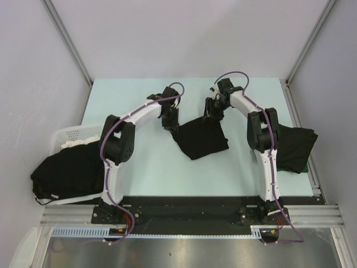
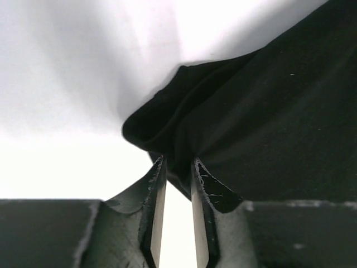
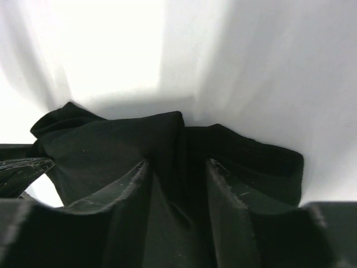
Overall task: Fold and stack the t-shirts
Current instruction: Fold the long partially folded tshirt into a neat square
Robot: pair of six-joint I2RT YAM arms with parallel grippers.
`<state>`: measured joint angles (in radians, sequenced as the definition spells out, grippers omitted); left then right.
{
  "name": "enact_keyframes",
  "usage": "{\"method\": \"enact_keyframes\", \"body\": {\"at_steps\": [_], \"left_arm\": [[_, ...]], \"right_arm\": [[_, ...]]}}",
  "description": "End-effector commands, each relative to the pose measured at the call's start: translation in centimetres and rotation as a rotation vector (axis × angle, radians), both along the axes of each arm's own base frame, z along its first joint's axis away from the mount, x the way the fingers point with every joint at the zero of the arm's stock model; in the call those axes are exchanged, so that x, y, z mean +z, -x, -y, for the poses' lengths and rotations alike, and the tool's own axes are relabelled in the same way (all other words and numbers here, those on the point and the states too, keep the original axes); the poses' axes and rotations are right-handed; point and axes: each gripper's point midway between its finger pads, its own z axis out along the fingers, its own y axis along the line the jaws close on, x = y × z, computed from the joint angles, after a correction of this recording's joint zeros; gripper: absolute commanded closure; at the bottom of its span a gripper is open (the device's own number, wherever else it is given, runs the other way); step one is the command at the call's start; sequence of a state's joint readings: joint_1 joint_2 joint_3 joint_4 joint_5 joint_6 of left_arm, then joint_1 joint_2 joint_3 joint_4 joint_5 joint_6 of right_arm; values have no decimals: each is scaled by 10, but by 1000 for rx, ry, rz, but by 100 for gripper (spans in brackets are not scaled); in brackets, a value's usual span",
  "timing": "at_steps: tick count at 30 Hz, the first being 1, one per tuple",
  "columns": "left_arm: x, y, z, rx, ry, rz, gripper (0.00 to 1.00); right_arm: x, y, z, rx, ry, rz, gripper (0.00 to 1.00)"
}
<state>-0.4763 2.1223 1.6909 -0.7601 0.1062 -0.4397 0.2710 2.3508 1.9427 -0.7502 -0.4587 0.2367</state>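
My tools at the black t-shirt (image 1: 202, 138)
Left tool (image 2: 177, 162) slightly parted, right tool (image 3: 177, 162) wider, cloth between each.

L gripper (image 1: 170, 124) & R gripper (image 1: 210, 115) at black t-shirt (image 1: 202, 140) on table (image 1: 150, 162).

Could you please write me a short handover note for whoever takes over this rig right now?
Left gripper: jaws slightly parted, edge of the mid-table black cloth t-shirt at its fingertips; looks unclamped.
Right gripper: jaws wider apart, same shirt bunched between them, apparently loose.
That shirt lies compact but rumpled on the pale green table; another black t-shirt overhangs the table's right edge; more black shirts fill the white slotted plastic basket, left.
Done: apparently one shirt placed right, one partly folded.
Left: finish this fold, stack it, then the basket's shirts.
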Motion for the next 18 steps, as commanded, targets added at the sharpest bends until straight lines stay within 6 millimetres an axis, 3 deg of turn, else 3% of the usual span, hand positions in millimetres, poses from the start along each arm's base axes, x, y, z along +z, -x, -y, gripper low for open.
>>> {"method": "enact_keyframes", "body": {"at_steps": [1, 5, 10, 11, 16, 18], "left_arm": [[13, -17, -14, 28, -43, 50, 71], [32, -27, -18, 41, -58, 100, 69], [71, -39, -15, 31, -38, 175, 68], [74, -40, -15, 24, -39, 181, 68], [97, -44, -10, 8, 0, 222, 67], [106, -40, 0, -21, 53, 228, 67]], "right_arm": [[26, -21, 4, -25, 27, 101, 49], [55, -36, 15, -62, 37, 184, 39], [95, -38, 22, -76, 39, 264, 25], [98, -38, 25, -83, 54, 275, 1], [122, -28, 37, -102, 131, 327, 0], [144, -24, 51, -131, 242, 401, 0]]}}
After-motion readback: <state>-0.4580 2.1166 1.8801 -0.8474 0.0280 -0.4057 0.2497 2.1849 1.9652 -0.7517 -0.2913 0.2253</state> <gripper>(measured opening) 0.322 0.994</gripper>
